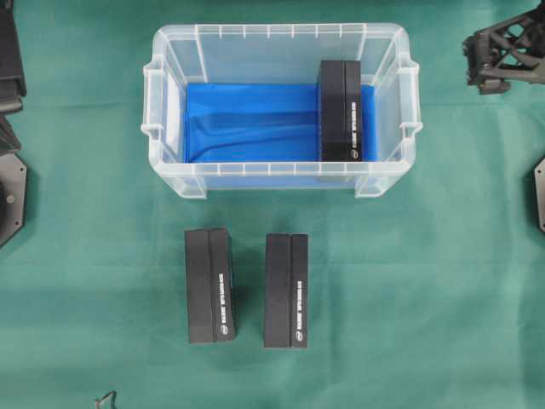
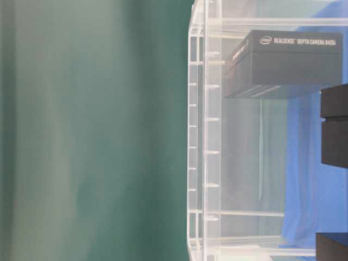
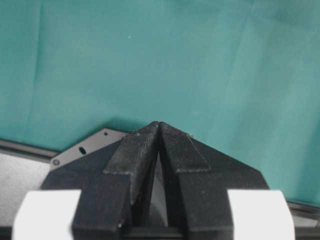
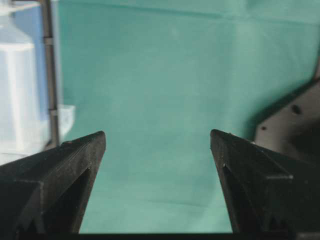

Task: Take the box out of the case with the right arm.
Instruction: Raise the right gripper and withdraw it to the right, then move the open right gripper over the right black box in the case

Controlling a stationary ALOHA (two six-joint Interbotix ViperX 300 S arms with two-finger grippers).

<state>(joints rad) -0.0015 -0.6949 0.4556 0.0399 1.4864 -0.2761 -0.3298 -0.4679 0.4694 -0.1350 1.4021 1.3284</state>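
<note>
The clear plastic case [image 1: 170, 102] with a blue sheet on its bottom stands at the back middle of the green cloth. A black box [image 1: 341, 111] with white lettering lies inside it against the right wall; the table-level view shows that box [image 2: 283, 62] through the case wall [image 2: 204, 136]. The right arm [image 1: 502, 51] hangs at the back right, outside the case. My right gripper [image 4: 157, 140] is open over bare cloth, with the case [image 4: 25, 100] at its left. My left gripper [image 3: 159, 124] is shut on nothing, over cloth at the left.
Two more black boxes [image 1: 210, 285] [image 1: 285, 290] lie side by side on the cloth in front of the case. Dark base plates sit at the left edge [image 1: 10, 200] and right edge [image 1: 540, 192]. Part of the left arm [image 1: 8, 68] shows at the far left.
</note>
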